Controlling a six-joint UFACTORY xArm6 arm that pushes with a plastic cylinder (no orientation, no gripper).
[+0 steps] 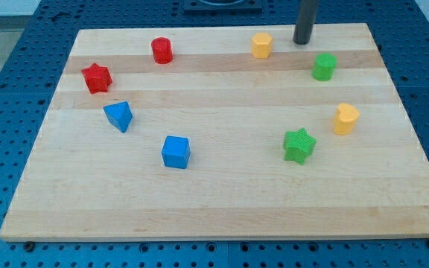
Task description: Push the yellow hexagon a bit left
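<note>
1. Wooden board (222,208) lies on blue pegboard (21,67).
2. Yellow hexagon (261,45) sits near the top edge.
3. My tip (302,42) stands just right of it, apart; a bare rod, no claw.

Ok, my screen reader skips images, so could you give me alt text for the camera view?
My tip rests near the wooden board's top edge, just right of the yellow hexagon, apart from it. Seven other blocks are scattered around the board: red, blue, green and another yellow.

My tip (302,42) stands just right of the yellow hexagon (261,45) — apart.
</note>
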